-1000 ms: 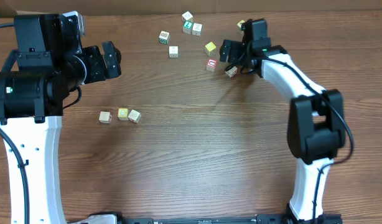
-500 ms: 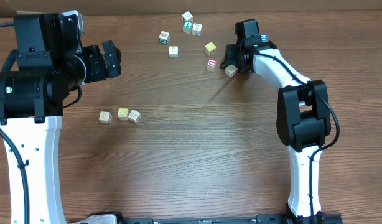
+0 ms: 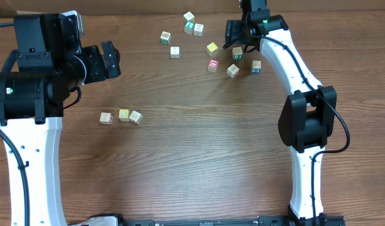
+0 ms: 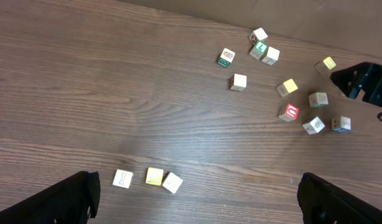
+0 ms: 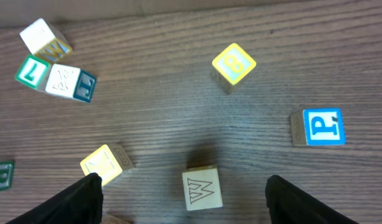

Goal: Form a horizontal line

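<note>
Three small cubes lie in a row at the left of the table: a plain pale one (image 3: 105,117), a yellow-faced one (image 3: 123,114) and a pale one (image 3: 135,117), slightly turned. They also show in the left wrist view, starting at the pale one (image 4: 122,179). My left gripper (image 4: 197,199) is open and empty, high above them. My right gripper (image 5: 181,193) is open at the far right, above a pale cube marked W (image 5: 201,188) that lies on the table between its fingers. In the overhead view that cube (image 3: 237,53) is just below the right gripper (image 3: 237,36).
Loose cubes surround the right gripper: a blue-marked P cube (image 5: 318,127), a yellow B cube (image 5: 233,64), a yellow-faced cube (image 5: 104,163), a red-marked cube (image 3: 212,64) and a pale one (image 3: 232,70). Several more cubes (image 3: 189,26) sit near the far edge.
My right gripper has moved away from the pale cube toward the far edge. Two cubes that the arm hid now show. The left arm and the row have not moved.
</note>
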You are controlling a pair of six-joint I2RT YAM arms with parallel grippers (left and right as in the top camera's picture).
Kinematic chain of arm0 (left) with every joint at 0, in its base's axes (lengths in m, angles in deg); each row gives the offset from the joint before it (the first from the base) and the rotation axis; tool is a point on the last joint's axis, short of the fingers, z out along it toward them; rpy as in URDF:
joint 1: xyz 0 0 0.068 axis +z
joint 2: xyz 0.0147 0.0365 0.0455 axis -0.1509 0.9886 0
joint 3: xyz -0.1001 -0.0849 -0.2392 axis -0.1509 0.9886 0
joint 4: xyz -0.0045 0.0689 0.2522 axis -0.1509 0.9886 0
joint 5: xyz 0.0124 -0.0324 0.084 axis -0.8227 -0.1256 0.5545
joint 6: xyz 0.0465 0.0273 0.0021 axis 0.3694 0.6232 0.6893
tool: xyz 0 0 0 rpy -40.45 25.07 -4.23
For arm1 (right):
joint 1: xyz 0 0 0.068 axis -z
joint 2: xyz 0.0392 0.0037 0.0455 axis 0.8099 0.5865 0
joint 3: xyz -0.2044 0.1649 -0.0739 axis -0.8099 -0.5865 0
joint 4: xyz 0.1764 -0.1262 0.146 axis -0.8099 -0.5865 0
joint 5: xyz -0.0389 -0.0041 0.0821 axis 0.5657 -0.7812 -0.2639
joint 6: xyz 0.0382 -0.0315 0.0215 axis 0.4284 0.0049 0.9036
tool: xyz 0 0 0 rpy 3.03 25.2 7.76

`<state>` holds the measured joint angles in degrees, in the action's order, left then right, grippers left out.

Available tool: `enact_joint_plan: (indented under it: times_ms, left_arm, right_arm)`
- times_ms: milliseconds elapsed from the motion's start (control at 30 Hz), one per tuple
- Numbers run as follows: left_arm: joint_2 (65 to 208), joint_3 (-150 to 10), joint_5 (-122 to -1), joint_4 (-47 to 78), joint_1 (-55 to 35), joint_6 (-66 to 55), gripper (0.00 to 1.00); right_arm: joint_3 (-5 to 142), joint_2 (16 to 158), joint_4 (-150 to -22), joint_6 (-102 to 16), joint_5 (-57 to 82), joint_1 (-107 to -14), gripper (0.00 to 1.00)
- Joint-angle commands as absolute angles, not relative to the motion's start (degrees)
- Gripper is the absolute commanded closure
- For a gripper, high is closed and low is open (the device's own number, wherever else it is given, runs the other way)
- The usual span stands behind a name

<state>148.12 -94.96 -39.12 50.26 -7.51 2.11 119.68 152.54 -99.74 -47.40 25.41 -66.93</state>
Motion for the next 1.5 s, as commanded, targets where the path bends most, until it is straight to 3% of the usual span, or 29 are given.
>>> enact_joint_plan:
  times_ms: [0, 300, 567, 733, 933, 1067, 1233, 1467]
  left_arm:
    - [148.1, -96.1, -38.0, 50.2, -7.6, 2.4, 0.0]
    - [148.1, -96.1, -38.0, 50.1, -7.6, 2.4, 0.01]
    - [148.1, -96.1, -38.0, 50.0, -7.6, 2.4, 0.0]
    - [148.1, -96.1, -38.0, 50.0, -7.6, 2.4, 0.01]
    - [148.1, -96.1, -37.9, 50.1, -7.6, 2.4, 0.01]
    - [148.1, -96.1, -37.9, 50.1, -7.6, 2.4, 0.01]
    - [148.1, -96.1, -37.9, 48.5, -7.6, 3.6, 0.0]
    - [148.1, -96.3, -37.0, 40.1, -7.6, 6.5, 0.0]
  right_arm:
    - [117.0, 152.8, -97.6, -48.0, 26.0, -67.0, 0.18]
    - [108.6, 153.5, -89.3, -49.0, 26.0, -66.5, 0.26]
    - [108.6, 156.7, -89.3, -49.9, 26.0, -66.5, 0.41]
    - [108.6, 157.5, -88.9, -49.9, 26.0, -66.5, 0.55]
    - [108.8, 157.4, -88.9, -49.9, 26.0, -66.5, 0.79]
    - [110.5, 157.3, -90.0, -49.9, 26.0, -66.5, 0.86]
    - [114.9, 155.7, -96.3, -49.9, 26.0, -66.6, 0.91]
    - [126.9, 147.7, -114.6, -49.2, 22.0, -68.1, 0.95]
